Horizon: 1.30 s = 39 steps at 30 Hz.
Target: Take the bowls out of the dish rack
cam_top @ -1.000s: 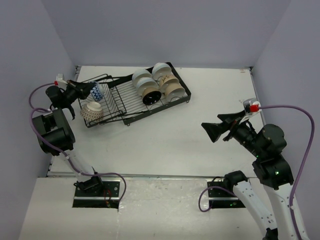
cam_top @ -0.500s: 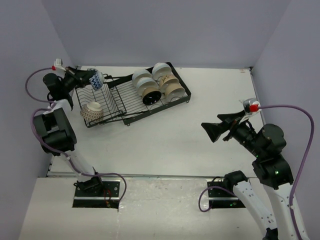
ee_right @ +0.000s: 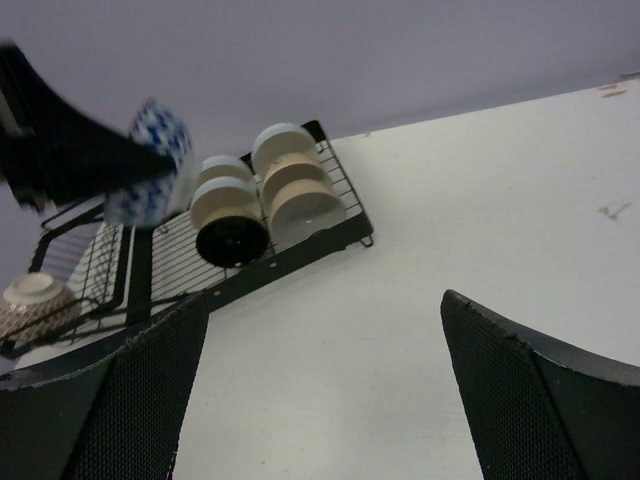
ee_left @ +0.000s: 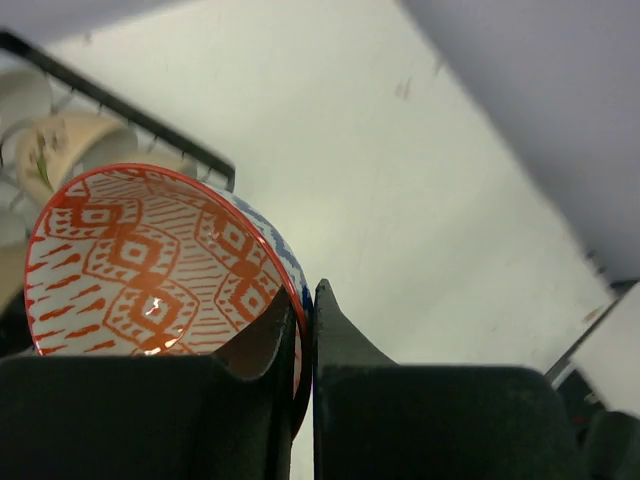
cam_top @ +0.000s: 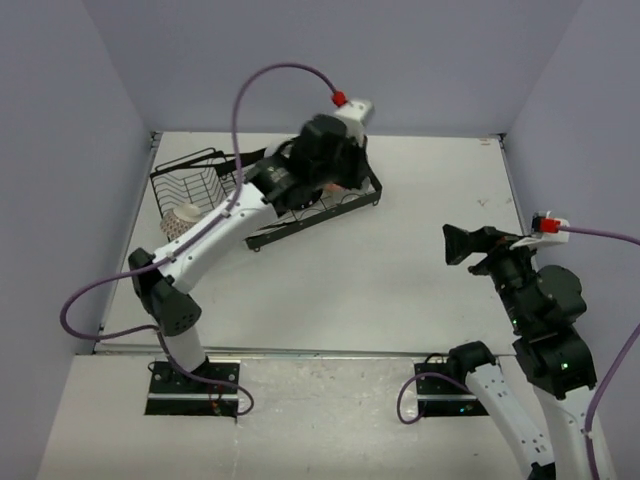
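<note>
**Left gripper** (ee_left: 304, 320): jaws closed on the wall of the patterned bowl (ee_left: 150, 265). One finger is inside the rim and the other outside, w/ the rim pinched between them at lower centre of the wrist view. Bowl interior is a red-on-white lattice, exterior blue-and-white. Its body lies left of the jaws, mouth toward the camera.

**Overhead view:** the left arm (cam_top: 215, 235) reaches across the dish rack (cam_top: 372, 190), wrist above the rack's right end, upper centre. The held bowl is hidden beneath the wrist.

**Right-wrist view:** the same bowl shows blurred, upper left, at the tip of the blurred arm.

**Other bowls** (ee_right: 250, 195): approx. six, packed on edge in two rows at the rack's right end. One more, a tan bowl (cam_top: 185, 218), sits in the basket section, far left.

**Right gripper** (ee_right: 322, 298): jaws wide apart w/ nothing between them, over bare table (cam_top: 400, 280), well apart from the rack.
</note>
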Available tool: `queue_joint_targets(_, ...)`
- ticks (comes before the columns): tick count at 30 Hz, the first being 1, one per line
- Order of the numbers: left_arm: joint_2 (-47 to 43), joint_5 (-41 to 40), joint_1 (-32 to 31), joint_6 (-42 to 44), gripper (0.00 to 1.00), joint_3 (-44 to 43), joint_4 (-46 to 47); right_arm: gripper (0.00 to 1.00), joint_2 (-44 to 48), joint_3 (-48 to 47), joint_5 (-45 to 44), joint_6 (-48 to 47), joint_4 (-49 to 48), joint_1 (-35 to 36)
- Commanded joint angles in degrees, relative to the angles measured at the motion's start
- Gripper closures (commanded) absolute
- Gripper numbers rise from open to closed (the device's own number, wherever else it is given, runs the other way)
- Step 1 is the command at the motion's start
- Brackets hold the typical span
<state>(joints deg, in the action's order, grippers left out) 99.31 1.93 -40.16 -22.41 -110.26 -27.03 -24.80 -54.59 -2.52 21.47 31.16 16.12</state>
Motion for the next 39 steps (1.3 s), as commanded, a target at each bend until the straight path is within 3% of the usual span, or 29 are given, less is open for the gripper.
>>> queue_joint_targets(1, 4.1, -28.7, -9.6, 7.2, 1.0, -0.9, -22.0, 0.01, 1.7, -2.2, -15.7, 1.5, 2.2, 0.1)
queue_joint_targets(6, 3.6, -34.7, -19.9, 4.6, 1.0, 8.8, -24.6, 0.01, 0.3, -3.3, -16.9, 0.7, 4.4, 0.2)
queue_joint_targets(13, 3.7, -34.4, -24.1, -2.0, 1.0, 24.6, -20.0, 0.01, -0.9, -3.4, -13.6, -1.6, 3.8, 0.3)
queue_joint_targets(17, 2.9, -33.4, -24.2, -4.6, 1.0, 33.3, -11.4, 0.01, -1.1, -3.0, -11.7, -1.9, 3.1, 0.3)
queue_joint_targets(24, 5.4, -43.7, -28.3, -9.0, 1.0, 35.6, -7.1, 0.01, -1.9, -2.5, -8.7, -2.2, 2.2, 0.3)
queue_joint_targets(37, 10.6, -40.9, -28.7, -10.6, 1.0, 34.6, -5.6, 0.01, -1.8, -1.9, -6.8, -2.7, 1.4, 0.3)
queue_joint_targets(39, 10.2, -40.6, -28.7, -10.7, 0.91, 34.8, -5.3, 0.01, -2.0, -1.8, -6.0, -2.9, 1.4, 0.3)
